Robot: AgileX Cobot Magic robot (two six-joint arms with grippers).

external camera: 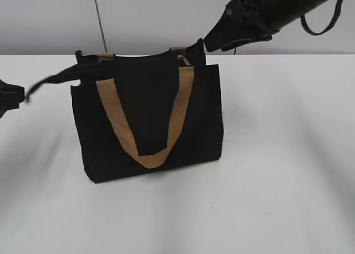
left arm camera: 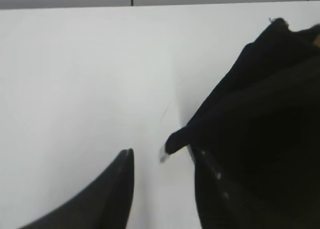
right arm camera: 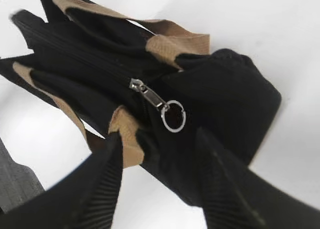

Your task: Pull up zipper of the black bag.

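My left gripper [left arm camera: 162,189] blurred, mostly cut off; fingers apart, grasping nothing, beside the bag's black tab. Black bag [external camera: 150,121] upright mid-bench, long axis left-right. Zipper [right arm camera: 150,95] pull lies rightward. Right gripper [right arm camera: 162,179] fingers released, just clear.

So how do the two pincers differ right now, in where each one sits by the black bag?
The left pincer sits well above the table at the black bag's left end, where a black fabric tail points into its gap. The right pincer hangs over the bag's top right corner. The left one faces plain fabric, while the right one faces the zipper with its silver pull and ring. Both stand open, holding nothing.
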